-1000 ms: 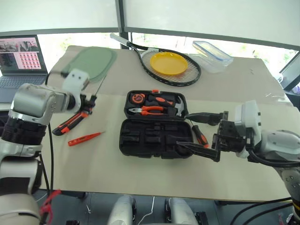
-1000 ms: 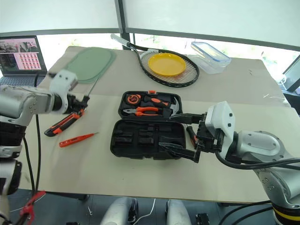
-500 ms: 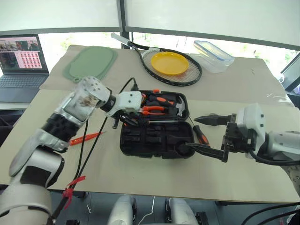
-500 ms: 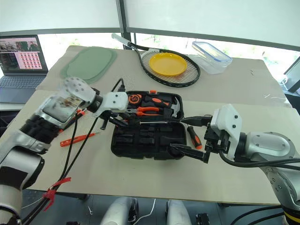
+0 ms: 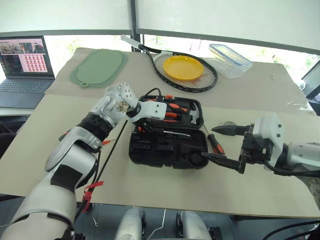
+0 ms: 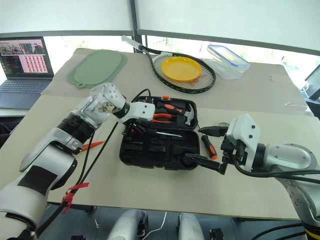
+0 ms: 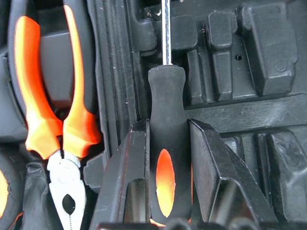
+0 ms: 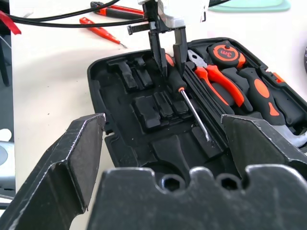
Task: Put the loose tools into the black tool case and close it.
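Note:
The black tool case [image 5: 150, 151] lies open in the middle of the table. Its far half holds orange-handled pliers [image 5: 172, 114], a tape measure and a hammer. My left gripper [image 5: 141, 128] points down over the case, shut on the black-and-orange handle of a screwdriver [image 7: 165, 158]. The steel shaft [image 5: 176, 133] runs along the near half beside the hinge. A second screwdriver [image 5: 215, 145] lies on the table at the case's right end, where my right gripper [image 5: 208, 143] stands wide open. The orange tester screwdriver [image 8: 103, 32] and the utility knife [image 8: 117, 8] lie left of the case.
A tennis racket [image 5: 197, 82] with a yellow plate [image 5: 182, 67] on it, a clear lidded box [image 5: 231, 57] and a green mat [image 5: 98, 67] lie at the back. A laptop [image 5: 25, 70] stands far left. Black cables [image 5: 107, 155] hang from my left arm.
My left arm has swung from the left of the table to over the open case, carrying the screwdriver and turning it downward. The right gripper has stayed open at the case's right end.

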Robot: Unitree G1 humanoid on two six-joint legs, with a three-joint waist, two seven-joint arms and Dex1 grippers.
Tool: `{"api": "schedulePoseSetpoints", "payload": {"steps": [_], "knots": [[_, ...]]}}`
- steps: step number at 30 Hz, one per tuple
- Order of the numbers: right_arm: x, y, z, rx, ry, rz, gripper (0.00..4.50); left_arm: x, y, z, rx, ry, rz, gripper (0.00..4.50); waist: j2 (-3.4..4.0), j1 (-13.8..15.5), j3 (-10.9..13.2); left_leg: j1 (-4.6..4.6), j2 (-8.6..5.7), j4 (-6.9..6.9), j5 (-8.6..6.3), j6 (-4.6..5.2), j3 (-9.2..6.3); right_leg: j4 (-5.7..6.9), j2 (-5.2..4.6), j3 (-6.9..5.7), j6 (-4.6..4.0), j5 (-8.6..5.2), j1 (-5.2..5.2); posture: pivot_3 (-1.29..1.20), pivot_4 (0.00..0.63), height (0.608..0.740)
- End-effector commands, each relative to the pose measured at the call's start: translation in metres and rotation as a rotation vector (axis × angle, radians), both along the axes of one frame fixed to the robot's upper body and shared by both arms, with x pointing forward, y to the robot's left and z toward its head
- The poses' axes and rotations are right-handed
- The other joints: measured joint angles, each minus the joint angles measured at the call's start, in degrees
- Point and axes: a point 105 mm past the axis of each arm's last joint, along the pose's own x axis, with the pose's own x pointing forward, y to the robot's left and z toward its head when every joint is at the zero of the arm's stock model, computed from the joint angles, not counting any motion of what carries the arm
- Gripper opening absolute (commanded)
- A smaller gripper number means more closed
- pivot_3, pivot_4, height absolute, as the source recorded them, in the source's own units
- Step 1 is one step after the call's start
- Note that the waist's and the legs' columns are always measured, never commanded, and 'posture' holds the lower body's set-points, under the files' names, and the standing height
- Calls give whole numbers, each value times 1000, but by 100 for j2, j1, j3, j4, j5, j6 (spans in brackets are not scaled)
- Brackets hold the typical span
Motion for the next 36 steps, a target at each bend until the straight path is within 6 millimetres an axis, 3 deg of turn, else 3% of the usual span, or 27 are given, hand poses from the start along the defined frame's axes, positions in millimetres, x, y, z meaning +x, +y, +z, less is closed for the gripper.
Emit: {"api": "schedulePoseSetpoints", "payload": {"steps": [1, 5, 7, 12, 17, 20, 25, 27, 36], "knots": [[-2, 1, 13, 7, -78, -1, 4500, 6, 1, 1, 37, -25, 39, 765, 0, 4, 0, 0, 0, 0, 0, 0, 0, 0, 0, 0, 0, 0, 0, 0, 150, 738], [-2, 2, 13, 19, -83, -1, 4500, 9, 2, 0, 52, -35, 60, 765, 0, 8, 0, 0, 0, 2, 0, 0, -2, 2, 0, -1, 1, 1, 1, 0, 150, 738], [-2, 3, 14, 26, -86, -1, 4500, 9, 0, 3, 39, -44, 54, 1745, 0, 7, 0, 1, 0, 3, 0, 1, -3, 4, -1, -1, 1, 1, 2, 0, 150, 738], [-2, 4, 14, 37, -81, 6, 4500, 11, -6, 21, -39, -82, 55, 3302, 0, 8, 0, -4, 2, 6, 1, 2, -4, 5, -1, 0, 3, 3, -2, 0, 150, 738], [-2, 3, 13, 38, -77, 9, 4500, 11, -7, 33, -120, -115, 47, 3302, 0, 2, 0, -12, 5, 18, -2, 6, -6, 6, 0, -3, 4, 4, -4, 0, 150, 738], [-1, 4, 13, 38, -76, 14, 4500, 10, -10, 37, -181, -116, 35, 2542, 0, -6, 0, -13, 7, 22, -4, 9, -6, 6, -1, -2, 5, 4, -3, 0, 150, 738], [0, 5, 13, 38, -76, 21, 4500, 14, -13, 32, -211, -131, 28, 657, 0, -8, 0, -13, 5, 24, -4, 9, -5, 6, 0, -3, 6, 4, -3, 0, 150, 738], [0, 5, 14, 38, -77, 23, 4500, 16, -14, 29, -215, -135, 31, 97, 0, 3, 0, -13, 4, 25, -4, 9, -6, 6, 0, -3, 6, 5, -2, 0, 150, 738], [0, 5, 14, 38, -76, 18, 4500, 16, -11, 8, -145, -108, 24, 97, 0, -7, 0, -16, 3, 30, -6, 12, -5, 6, 0, -3, 7, 6, -3, 0, 150, 738]]}}
